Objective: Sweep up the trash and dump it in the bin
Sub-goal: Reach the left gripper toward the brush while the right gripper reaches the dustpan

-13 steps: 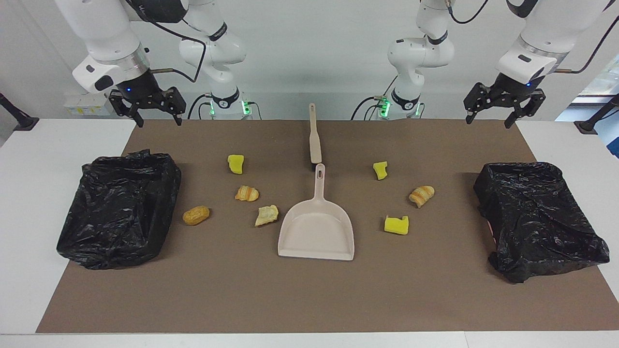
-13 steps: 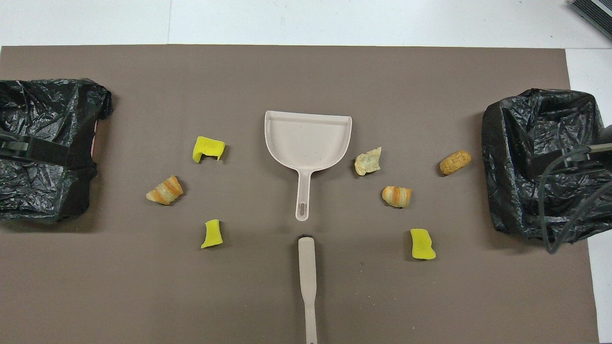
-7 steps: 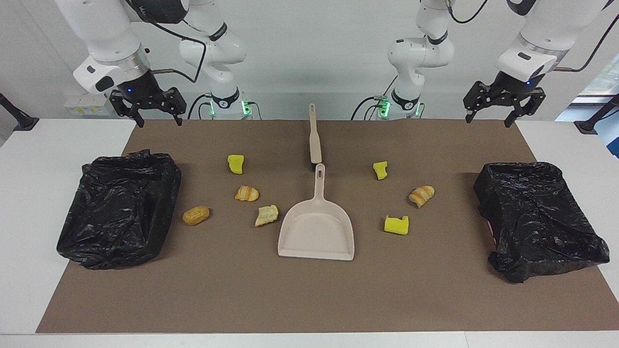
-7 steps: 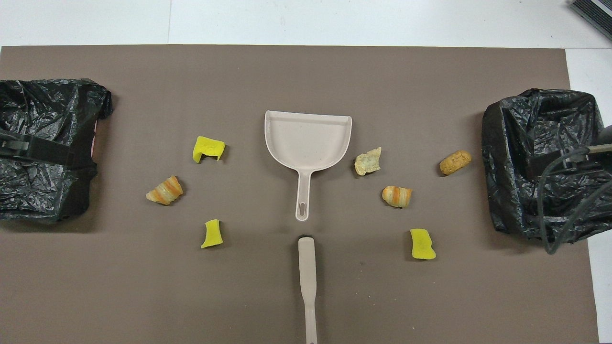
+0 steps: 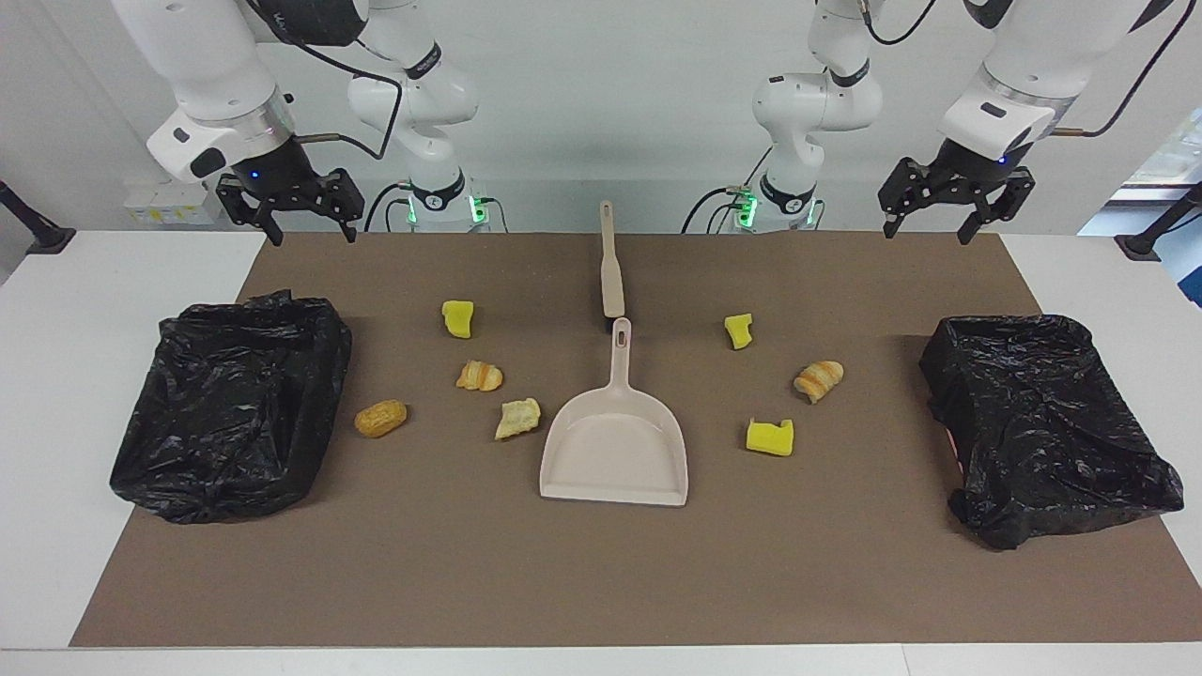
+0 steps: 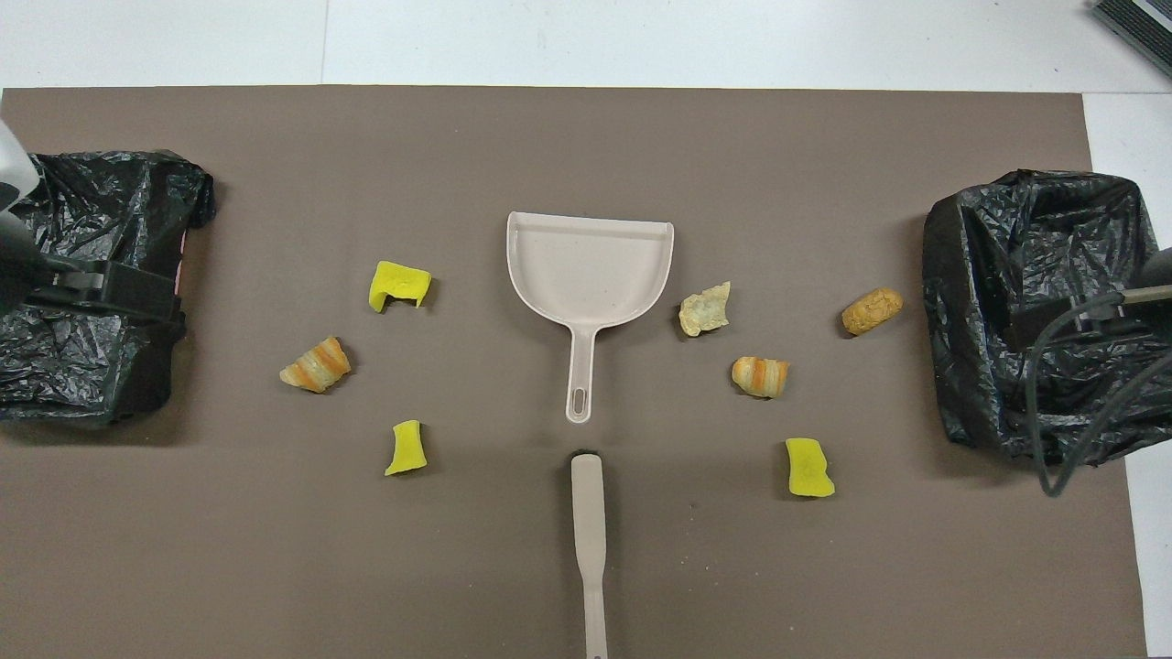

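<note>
The left arm has started moving, the right is waiting: left gripper [image 5: 924, 228] and right gripper [image 5: 313, 235] are hanging released, fingers apart, above the desk's [image 5: 56, 310] robot edge, trash [image 5: 769, 437] lying untouched.

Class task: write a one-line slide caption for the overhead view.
Dustpan and brush lie mid-mat, seven scraps scattered between two black-lined bins.

A white worktop [image 5: 56, 394] carries a brown mat [image 5: 601, 582] holding a beige dustpan [image 5: 615, 451], brush [image 5: 610, 263], scattered trash [image 5: 481, 376] and two black-lined bins [image 5: 235, 404].
</note>
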You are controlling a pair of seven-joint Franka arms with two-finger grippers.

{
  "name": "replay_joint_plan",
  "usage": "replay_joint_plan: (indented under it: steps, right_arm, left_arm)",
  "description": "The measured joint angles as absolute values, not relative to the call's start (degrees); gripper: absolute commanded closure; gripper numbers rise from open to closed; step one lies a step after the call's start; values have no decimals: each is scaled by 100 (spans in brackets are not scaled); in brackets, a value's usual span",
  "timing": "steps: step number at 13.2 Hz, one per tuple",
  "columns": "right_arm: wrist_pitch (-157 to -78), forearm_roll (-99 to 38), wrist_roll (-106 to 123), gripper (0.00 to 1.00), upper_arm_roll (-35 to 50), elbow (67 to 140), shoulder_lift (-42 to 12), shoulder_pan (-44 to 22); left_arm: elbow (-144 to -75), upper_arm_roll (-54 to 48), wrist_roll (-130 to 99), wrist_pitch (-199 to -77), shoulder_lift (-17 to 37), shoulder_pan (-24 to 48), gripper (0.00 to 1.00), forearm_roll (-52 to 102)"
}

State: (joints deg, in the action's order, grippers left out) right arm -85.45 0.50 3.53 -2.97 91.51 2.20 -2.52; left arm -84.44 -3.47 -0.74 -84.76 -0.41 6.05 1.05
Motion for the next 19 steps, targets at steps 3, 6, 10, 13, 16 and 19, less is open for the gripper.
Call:
replay_joint_plan:
  steps: [3,6,10,13,16,19]
  right_arm:
    - [-8545,50,353,0,-297,9180,248,-252]
    - [-8544,50,353,0,-302,9314,326,-241]
    - [-8556,50,353,0,-298,9410,389,-256]
    - [-8700,11,329,0,-281,9444,296,-367]
    - [-8927,-237,-74,0,-275,9429,21,-560]
    - [-9206,-450,-386,0,-271,9318,-354,-701]
  left_arm:
    - [-8474,-365,-193,-8445,-79,858,0,113]
    - [-8692,-401,-636,-8440,-229,1365,0,134]
    - [-9324,-430,-768,-8483,-586,1833,0,527]
    - [-9976,-440,-1325,-8920,-745,2513,0,589]
    - [-10752,-456,-2225,-9654,-802,3362,0,593]
    - [-11685,-456,-3187,-10639,-918,4121,0,595]
